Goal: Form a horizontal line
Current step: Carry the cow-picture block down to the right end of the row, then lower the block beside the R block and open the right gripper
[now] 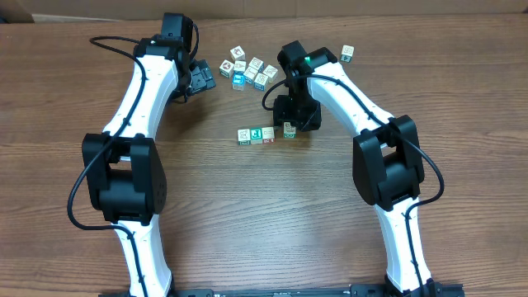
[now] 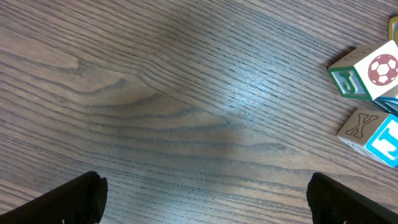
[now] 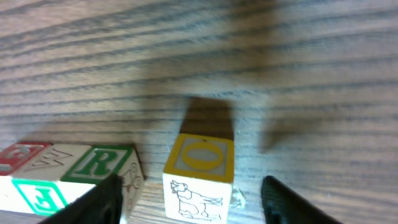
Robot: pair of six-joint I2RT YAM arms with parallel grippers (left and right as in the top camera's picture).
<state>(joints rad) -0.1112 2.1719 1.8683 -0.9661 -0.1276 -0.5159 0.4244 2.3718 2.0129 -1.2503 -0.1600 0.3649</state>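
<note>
A short row of three white-edged picture cubes [image 1: 256, 134] lies touching edge to edge at mid-table, with green and red faces. In the right wrist view the row [image 3: 93, 163] shows a green R face. A yellow-faced cube [image 1: 289, 129] stands a small gap to the right of the row. My right gripper [image 1: 294, 122] is open and straddles this cube [image 3: 199, 158]; its fingers [image 3: 189, 190] stand on either side with a gap. My left gripper [image 1: 203, 78] is open and empty over bare wood [image 2: 205, 205], left of the loose clump.
A loose clump of similar cubes [image 1: 249, 68] lies at the back centre; two of them show at the right edge of the left wrist view [image 2: 367, 74]. A lone cube [image 1: 347, 54] sits at the back right.
</note>
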